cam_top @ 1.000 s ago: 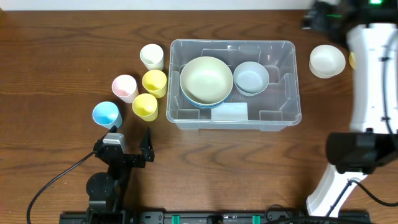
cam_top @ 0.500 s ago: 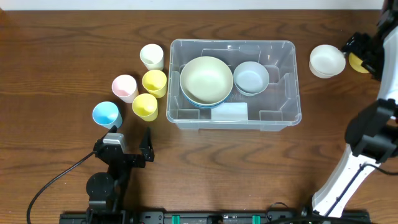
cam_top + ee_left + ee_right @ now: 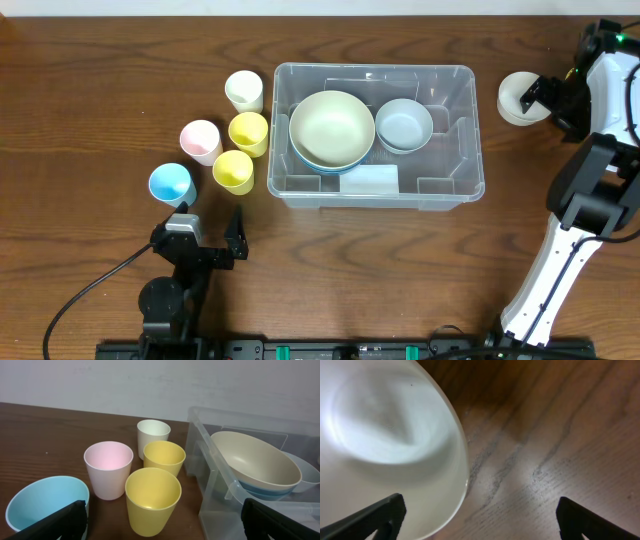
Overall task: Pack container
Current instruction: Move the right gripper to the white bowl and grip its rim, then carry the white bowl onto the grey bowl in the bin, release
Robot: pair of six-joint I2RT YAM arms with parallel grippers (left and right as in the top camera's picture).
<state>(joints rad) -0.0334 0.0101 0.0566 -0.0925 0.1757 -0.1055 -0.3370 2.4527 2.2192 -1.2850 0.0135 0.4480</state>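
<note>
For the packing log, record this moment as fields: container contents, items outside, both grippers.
in container: cream bowl on blue bowl; light blue bowl
left of container: cream cup, pink cup, two yellow cups, blue cup
right of container: white bowl
left gripper: open, empty, near blue cup
right gripper: open over white bowl's rim

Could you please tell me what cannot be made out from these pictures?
- Overhead and left wrist: the blue bowl shows only a rim under the cream bowl; anything beneath is hidden.
- Overhead: the right gripper covers the right side of the white bowl; the right wrist view crops it.
- Overhead: print on the white label in the container is too small.
- Left wrist: the blue cup is cropped at the corner.
</note>
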